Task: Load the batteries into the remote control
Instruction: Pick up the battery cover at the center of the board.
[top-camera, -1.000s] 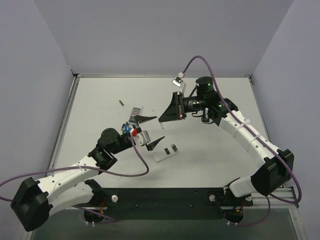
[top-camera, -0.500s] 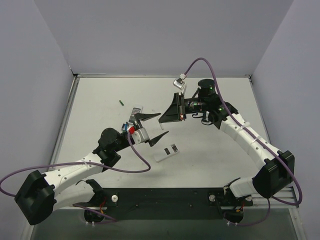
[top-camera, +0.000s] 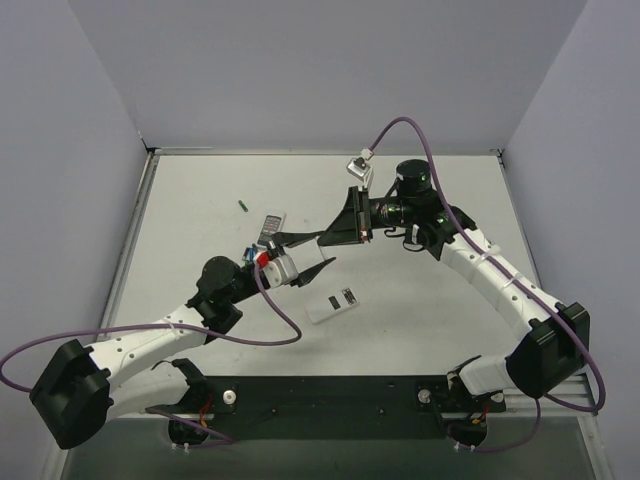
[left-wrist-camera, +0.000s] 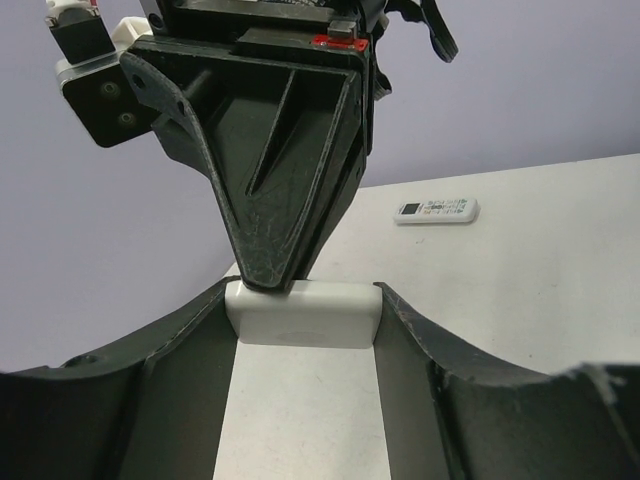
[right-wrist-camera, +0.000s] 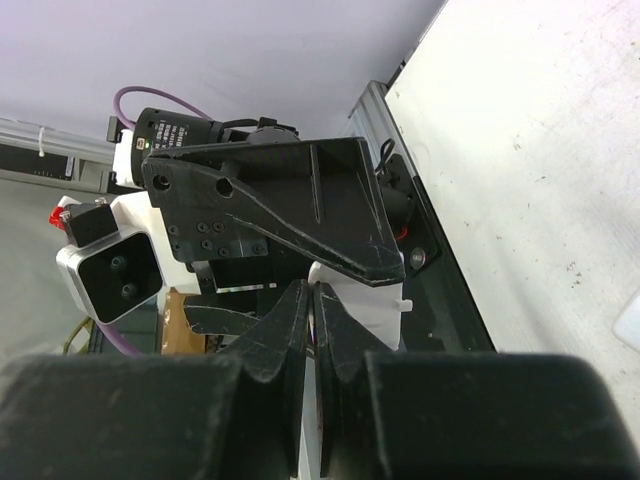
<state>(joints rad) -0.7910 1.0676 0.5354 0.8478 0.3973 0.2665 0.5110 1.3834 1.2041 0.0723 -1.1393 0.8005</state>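
Over the white table (top-camera: 420, 200) ringed by lilac walls (top-camera: 320, 70), right pincer (left-wrist-camera: 268, 268) together, left pincer (top-camera: 323, 250) apart.

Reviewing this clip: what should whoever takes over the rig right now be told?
Grippers: the left gripper is raised, its jaws flanking a white piece, possibly the battery cover; firm contact is unclear. The right gripper is shut on one edge of that piece.
Things: the remote control lies back up on the table, below the grippers. A green battery lies far left; bluish cells sit by the left wrist, partly hidden.
Done: no battery visibly loaded.
Left: settle the handover, then load the batteries.
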